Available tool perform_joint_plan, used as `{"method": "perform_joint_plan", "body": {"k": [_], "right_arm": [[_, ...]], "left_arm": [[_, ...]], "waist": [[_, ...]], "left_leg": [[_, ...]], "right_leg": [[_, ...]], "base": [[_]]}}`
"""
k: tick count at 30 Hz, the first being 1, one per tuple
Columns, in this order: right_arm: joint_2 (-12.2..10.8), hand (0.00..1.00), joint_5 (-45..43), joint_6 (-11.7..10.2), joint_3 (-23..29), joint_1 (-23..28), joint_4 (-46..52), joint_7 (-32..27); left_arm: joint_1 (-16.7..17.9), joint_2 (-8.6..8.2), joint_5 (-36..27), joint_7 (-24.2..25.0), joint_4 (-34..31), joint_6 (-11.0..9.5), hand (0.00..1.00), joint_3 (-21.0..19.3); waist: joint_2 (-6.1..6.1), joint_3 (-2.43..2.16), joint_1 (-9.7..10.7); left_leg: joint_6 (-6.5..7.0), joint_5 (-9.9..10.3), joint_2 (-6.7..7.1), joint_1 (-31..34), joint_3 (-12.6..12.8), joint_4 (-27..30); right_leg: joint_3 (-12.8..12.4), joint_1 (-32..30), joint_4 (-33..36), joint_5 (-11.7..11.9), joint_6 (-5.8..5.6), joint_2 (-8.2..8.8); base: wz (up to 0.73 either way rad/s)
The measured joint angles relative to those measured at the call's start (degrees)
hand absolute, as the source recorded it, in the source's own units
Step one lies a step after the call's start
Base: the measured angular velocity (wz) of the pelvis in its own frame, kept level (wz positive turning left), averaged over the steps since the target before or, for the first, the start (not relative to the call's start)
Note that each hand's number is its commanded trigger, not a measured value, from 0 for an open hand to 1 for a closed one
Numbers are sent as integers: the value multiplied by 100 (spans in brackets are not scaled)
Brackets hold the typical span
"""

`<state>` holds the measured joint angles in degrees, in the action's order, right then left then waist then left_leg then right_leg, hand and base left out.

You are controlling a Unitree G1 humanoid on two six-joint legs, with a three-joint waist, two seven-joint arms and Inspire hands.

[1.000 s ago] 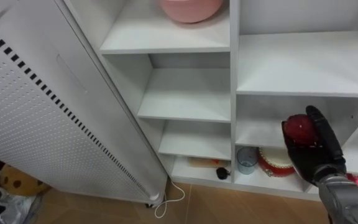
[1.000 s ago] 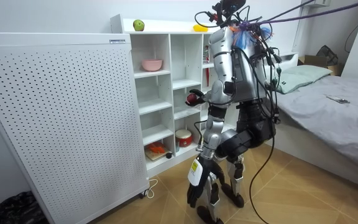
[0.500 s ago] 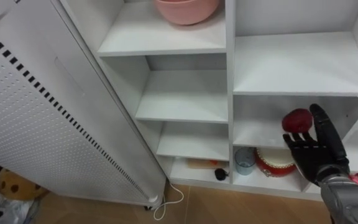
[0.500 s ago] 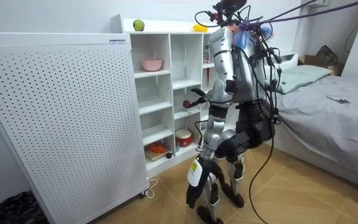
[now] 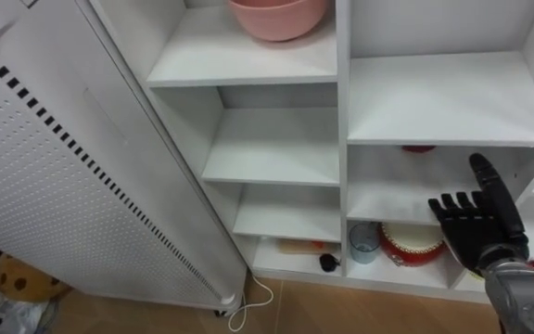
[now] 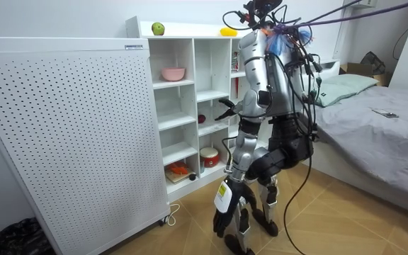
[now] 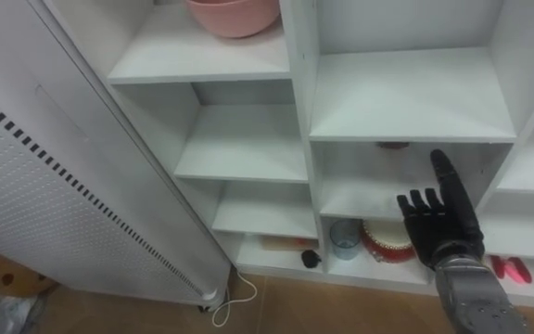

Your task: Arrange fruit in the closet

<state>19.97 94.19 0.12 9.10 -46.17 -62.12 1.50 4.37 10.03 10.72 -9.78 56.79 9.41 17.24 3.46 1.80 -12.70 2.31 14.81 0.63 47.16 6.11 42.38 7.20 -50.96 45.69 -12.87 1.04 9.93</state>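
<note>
A red apple [image 5: 418,147] rests on the closet's middle-right shelf [image 5: 452,97]. Just a sliver of it peeks out under the shelf board above; the room view shows the apple [image 6: 202,118] inside that compartment. My right hand [image 5: 476,227] hangs in front of the compartment, slightly below and right of the apple, fingers straight and spread, holding nothing. In the room view that hand [image 6: 227,112] reaches toward the closet while I stand facing it. My left hand [image 6: 230,168] hangs low beside my leg.
A pink bowl [image 5: 279,14] sits on an upper shelf. On the bottom shelf stand a blue cup [image 5: 365,239], a red-and-white round tin [image 5: 406,243] and a small dark object [image 5: 328,262]. A green apple [image 6: 158,28] lies on the closet top. A perforated white panel [image 5: 54,186] stands at left, a bed [image 6: 381,127] behind me.
My right hand opened and let go of the red apple, which now lies back inside the shelf compartment. The hand has drawn down and away from it.
</note>
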Motion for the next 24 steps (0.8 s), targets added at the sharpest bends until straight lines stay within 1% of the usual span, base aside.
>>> {"method": "perform_joint_plan", "body": {"k": [2,3,5,8,10,11,16,17,18,20,22,23,24], "right_arm": [[25,0,4,-1,1,0,0,22],[36,0,2,-1,1,1,-1,27],[39,0,-4,1,1,30,-33,60],[38,0,-19,19,0,193,-71,59],[39,0,-21,28,-2,311,-153,70],[39,0,-23,33,-4,343,-201,77],[35,0,-149,130,-123,1027,-630,285],[34,0,-152,131,-123,1081,-761,334],[34,0,-173,154,-120,1207,-973,387],[25,0,-223,205,-113,1388,-1162,424],[-23,0,-409,207,-104,1748,-1213,543],[-47,0,-467,210,-97,1840,-1245,572],[-110,0,-604,215,-99,1996,-1355,631]], "left_arm": [[-2,1,-1,61,-5,0,0,19],[-1,10,1,82,-7,1,0,95],[-4,10,1,145,-19,7,0,156],[-6,10,2,161,-18,8,0,225],[-7,10,8,164,-17,8,0,245],[-8,10,10,169,-12,8,0,245],[-11,13,11,284,118,12,0,198],[-10,13,11,295,118,11,0,189],[-4,14,7,309,126,4,0,130],[-3,21,9,313,128,-5,0,43],[-13,18,15,371,228,-105,0,-252],[-15,21,16,382,277,-142,0,-360],[-11,50,30,380,375,-190,0,-530]], "waist": [[0,0,1],[3,1,2],[25,12,30],[52,12,32],[83,27,60],[82,28,64],[91,31,66],[93,32,66],[92,32,62],[79,39,120],[55,57,227],[58,56,275],[62,55,367]], "left_leg": [[2,1,0,-4,-9,0],[3,1,0,-4,-11,1],[8,5,-4,-41,-25,-2],[11,8,-3,-173,-51,-76],[13,10,-2,-262,-66,-131],[13,9,0,-289,-63,-151],[9,10,-32,-756,-61,-469],[7,8,-43,-820,-64,-523],[2,5,-70,-946,-67,-613],[-3,1,-75,-1107,-82,-747],[-15,-12,-75,-1460,-125,-972],[-20,-15,-69,-1564,-159,-1034],[-39,-23,-55,-1763,-227,-1167]], "right_leg": [[16,16,-8,-1,-1,6],[19,20,-17,-2,-2,5],[43,74,-44,-2,-3,2],[79,226,-137,-3,-19,-1],[102,327,-207,-1,-33,-8],[97,348,-220,0,-35,-8],[132,828,-577,24,-69,-82],[139,903,-652,38,-77,-105],[166,1053,-781,60,-81,-141],[191,1224,-917,70,-91,-158],[230,1571,-1098,63,-118,-159],[261,1701,-1179,61,-127,-173],[337,1965,-1374,69,-142,-221]], "base": [[0],[0],[0],[0],[0],[0],[-5],[-6],[-7],[-2],[7],[14],[23]]}}
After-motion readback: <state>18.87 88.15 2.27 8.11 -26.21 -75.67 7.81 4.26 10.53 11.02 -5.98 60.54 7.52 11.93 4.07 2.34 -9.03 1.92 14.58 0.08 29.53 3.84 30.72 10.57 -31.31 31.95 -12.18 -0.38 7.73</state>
